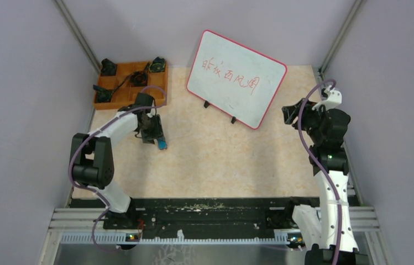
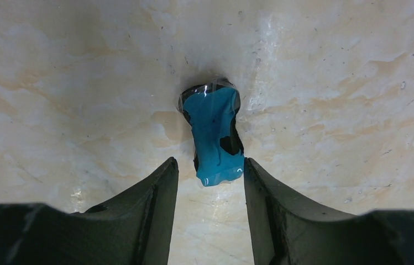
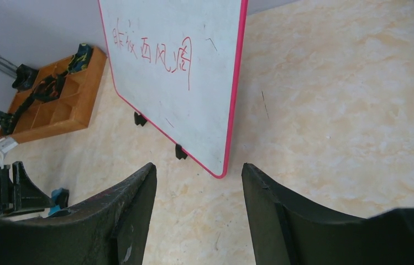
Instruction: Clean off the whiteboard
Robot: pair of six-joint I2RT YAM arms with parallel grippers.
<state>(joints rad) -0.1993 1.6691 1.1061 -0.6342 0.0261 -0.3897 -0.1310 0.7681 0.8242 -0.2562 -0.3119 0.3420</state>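
- Left tool [image 2: 210,165]: fingers spread, straddling the near end of a blue block [image 2: 214,132] lying on the tabletop [image 2: 331,110] (visible gap on one side, so not pinched).
- Right tool [image 3: 199,168]: spread, nothing between the fingers.
- Whiteboard [image 3: 193,83]: well ahead of the right tool, standing on black feet, red handwriting on its face.
- Orange tray [image 1: 110,102]: just beyond the left tool.

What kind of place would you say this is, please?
Most likely a robotics lab test cell: the left arm and right arm are bolted at the near edge of a marble-patterned table, plain walls enclose it, and a whiteboard and orange tray sit as props.
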